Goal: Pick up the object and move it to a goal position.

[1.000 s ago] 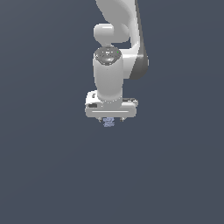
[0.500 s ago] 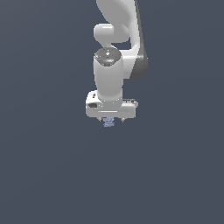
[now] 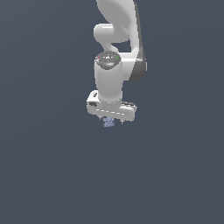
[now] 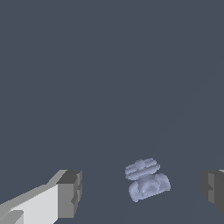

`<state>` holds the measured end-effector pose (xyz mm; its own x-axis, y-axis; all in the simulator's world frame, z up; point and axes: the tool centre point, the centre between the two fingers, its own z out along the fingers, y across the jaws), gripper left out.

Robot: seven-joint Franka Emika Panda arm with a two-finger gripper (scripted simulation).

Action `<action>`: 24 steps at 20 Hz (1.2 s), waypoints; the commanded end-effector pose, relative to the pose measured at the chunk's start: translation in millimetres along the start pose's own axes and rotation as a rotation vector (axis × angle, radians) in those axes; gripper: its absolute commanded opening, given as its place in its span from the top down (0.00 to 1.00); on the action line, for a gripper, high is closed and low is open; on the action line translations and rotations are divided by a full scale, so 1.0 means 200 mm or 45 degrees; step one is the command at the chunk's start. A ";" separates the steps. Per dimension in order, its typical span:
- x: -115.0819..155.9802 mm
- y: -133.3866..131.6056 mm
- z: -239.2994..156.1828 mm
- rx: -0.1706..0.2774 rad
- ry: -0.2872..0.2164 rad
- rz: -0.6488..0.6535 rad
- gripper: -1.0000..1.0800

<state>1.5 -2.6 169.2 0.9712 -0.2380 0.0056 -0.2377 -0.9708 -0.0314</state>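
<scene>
The object (image 3: 109,122) is a tiny pale blue-lavender item with faint ridges, lying on the dark grey floor just under the gripper. In the wrist view the object (image 4: 146,180) lies between the two fingers, apart from both. My gripper (image 3: 112,120) hangs straight above it, pointing down. The gripper (image 4: 142,194) is open: one finger (image 4: 70,193) stands well off one side of the object and the other finger (image 4: 213,190) well off the other side. Nothing is held.
A flat dark grey floor (image 3: 52,175) fills both views. The white arm (image 3: 116,52) rises from the gripper toward the top of the exterior view.
</scene>
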 end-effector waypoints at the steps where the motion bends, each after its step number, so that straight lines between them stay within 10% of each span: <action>1: -0.02 0.01 0.02 -0.001 -0.001 0.083 0.04; 24: -0.20 0.09 0.24 -0.019 -0.002 0.897 0.04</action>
<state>-38.2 -8.8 123.0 0.6210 -0.7837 -0.0129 -0.7838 -0.6208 -0.0147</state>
